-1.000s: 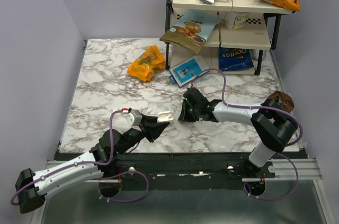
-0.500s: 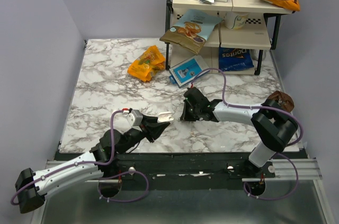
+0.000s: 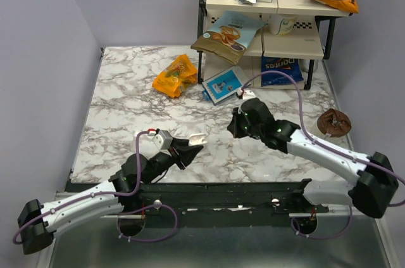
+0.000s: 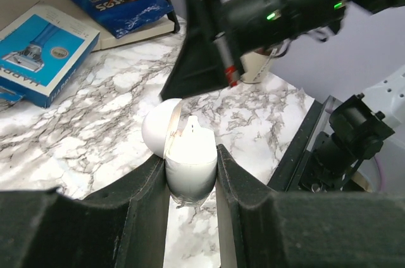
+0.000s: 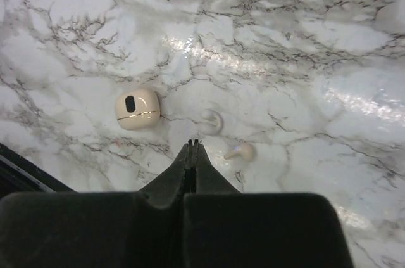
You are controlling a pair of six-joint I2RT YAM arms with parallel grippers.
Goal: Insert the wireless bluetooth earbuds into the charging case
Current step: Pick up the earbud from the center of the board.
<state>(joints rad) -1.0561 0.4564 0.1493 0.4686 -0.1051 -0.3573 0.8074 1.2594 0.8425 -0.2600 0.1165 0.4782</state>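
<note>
The left gripper (image 4: 192, 182) clamps the charging case (image 4: 188, 154) between its fingers, with the lid hinged open. Just beyond the case, the right gripper (image 5: 192, 149) hangs above the marble table (image 3: 126, 109), its fingers pressed together and empty. Below it lie two earbuds (image 5: 212, 121) beside a cream rounded box (image 5: 138, 108), possibly a second case.
</note>
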